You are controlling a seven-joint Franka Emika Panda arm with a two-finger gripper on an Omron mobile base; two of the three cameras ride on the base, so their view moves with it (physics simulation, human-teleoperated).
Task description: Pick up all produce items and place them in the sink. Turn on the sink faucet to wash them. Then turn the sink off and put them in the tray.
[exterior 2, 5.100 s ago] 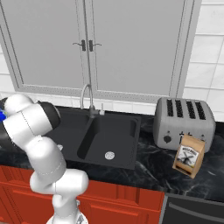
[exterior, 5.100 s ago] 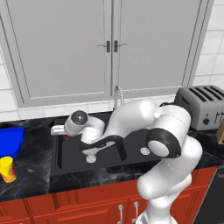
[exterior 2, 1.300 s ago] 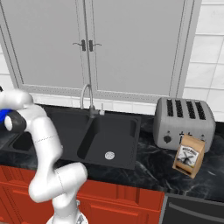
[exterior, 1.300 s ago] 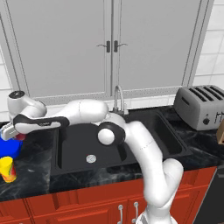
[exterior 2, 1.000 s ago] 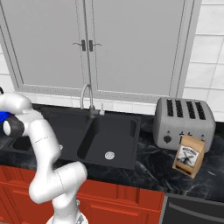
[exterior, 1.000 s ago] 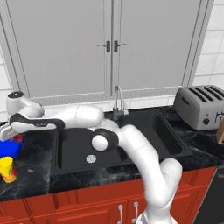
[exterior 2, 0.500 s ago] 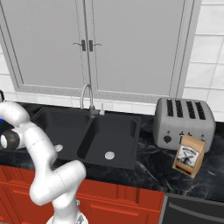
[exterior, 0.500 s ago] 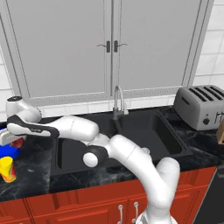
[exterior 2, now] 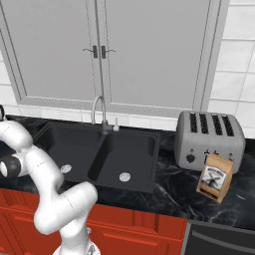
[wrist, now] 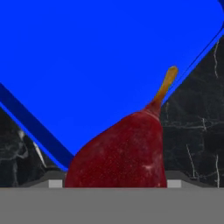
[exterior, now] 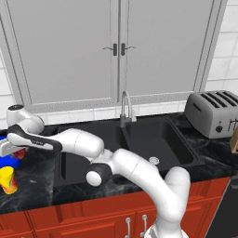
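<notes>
Holding the red fruit over the blue tray

Hanging over the blue tray [wrist: 100,57] is a dark red fruit [wrist: 122,151] with a little orange stem. The jaws are standing wide, and the fruit is sitting right between them, so they seem to be gripping it, with the fingertips showing on either side of the fruit.

The gripper [exterior: 10,148] is reaching far out to the left end of the black counter [exterior: 42,183], just above the tray [exterior: 8,161]. The sink [exterior: 153,139] and faucet [exterior: 124,104] are sitting well apart, back toward the middle.

What could be going wrong? The fruit is hanging near the tray's corner, with the rim [wrist: 37,129] crossing just beside it. If the jaws are letting go here, the fruit could be hitting that rim and rolling onto the counter. The arm is also stretching very far, so there is little reach left.

A yellow cup [exterior: 8,179] is standing close beside the tray, and a low swing could be knocking it over. The most open room is toward the tray's middle.
</notes>
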